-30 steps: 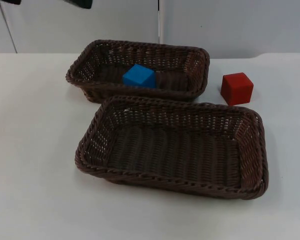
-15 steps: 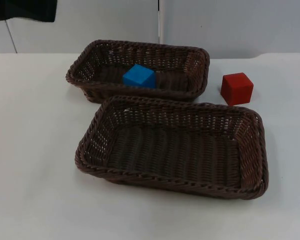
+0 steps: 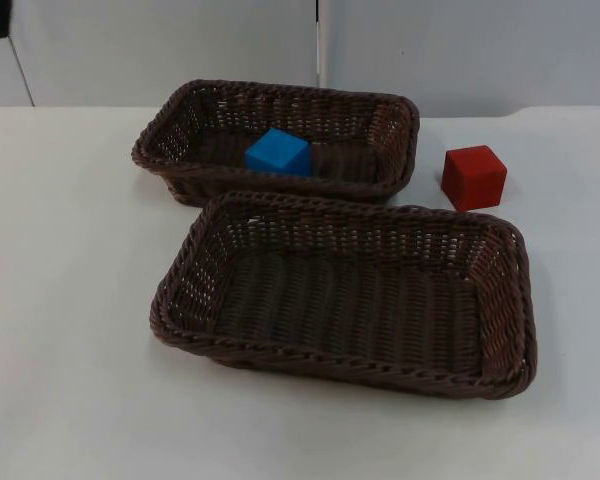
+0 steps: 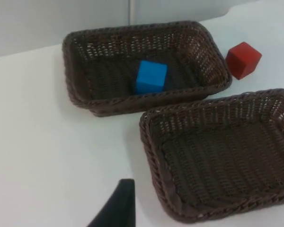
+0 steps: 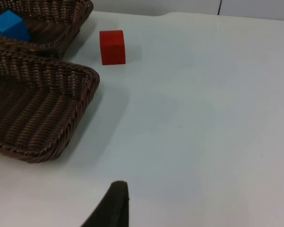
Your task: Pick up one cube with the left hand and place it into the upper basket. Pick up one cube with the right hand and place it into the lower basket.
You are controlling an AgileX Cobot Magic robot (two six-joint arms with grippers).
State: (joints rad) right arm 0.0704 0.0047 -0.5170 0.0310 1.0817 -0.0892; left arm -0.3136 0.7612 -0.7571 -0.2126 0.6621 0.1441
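The left gripper [image 4: 120,208] and right gripper [image 5: 114,208] hang high above the table [image 3: 60,300]; I cannot tell their grip. The blue cube [image 3: 277,151] sits in the upper woven basket [image 3: 170,120]. The red cube [image 3: 473,177] sits beside the lower basket [image 3: 510,300].

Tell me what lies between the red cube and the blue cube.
In the top view, the right end wall of the upper basket stands between the blue cube inside it and the red cube on the table; then bare table.

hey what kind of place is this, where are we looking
Probably a robot lab test bench, not a home: a bare white table against a grey partition wall, with two wicker baskets and two plain cubes, blue and red.
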